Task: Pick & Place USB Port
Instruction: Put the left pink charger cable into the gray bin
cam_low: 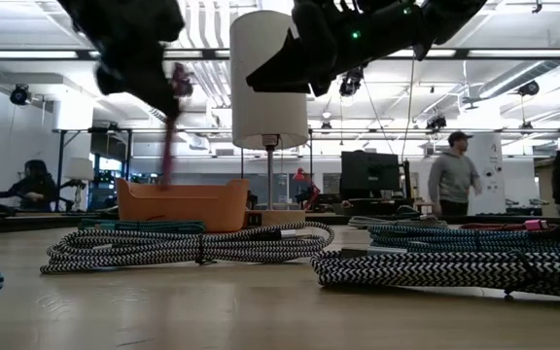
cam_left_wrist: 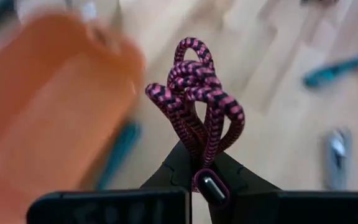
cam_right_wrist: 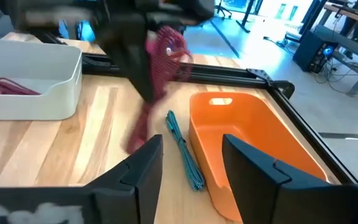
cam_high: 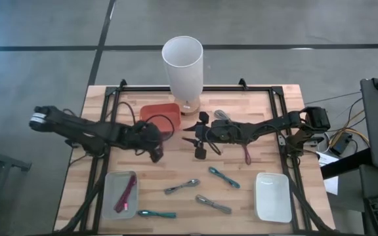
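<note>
A pink-and-black braided USB cable (cam_left_wrist: 194,93), bundled in loops, is in my left gripper (cam_left_wrist: 194,167), which is shut on it above the table's middle (cam_high: 155,151), just near of the orange bin (cam_high: 159,117). In the low view the cable (cam_low: 169,131) hangs below this gripper (cam_low: 139,53), clear of the table. My right gripper (cam_right_wrist: 191,155) is open and holds nothing; it hovers a little right of the left one (cam_high: 199,144), facing the orange bin (cam_right_wrist: 253,143) and a teal cable (cam_right_wrist: 184,149) lying beside it. My left gripper pinches the cable bundle between its two fingers near the plug end (cam_left_wrist: 211,185), several strands together. The loops (cam_left_wrist: 197,68) stick out beyond the fingertips. The bundle is lifted clear of the table, and its free part (cam_low: 168,146) hangs down below the fingers.
A tall white cylinder (cam_high: 182,65) stands behind the bin at the far edge. White trays sit near left (cam_high: 110,196), with a pink cable (cam_high: 126,193) inside, and near right (cam_high: 272,196). Teal (cam_high: 223,177), grey (cam_high: 181,187) and maroon (cam_high: 247,154) cables lie on the table. People stand in the room behind.
</note>
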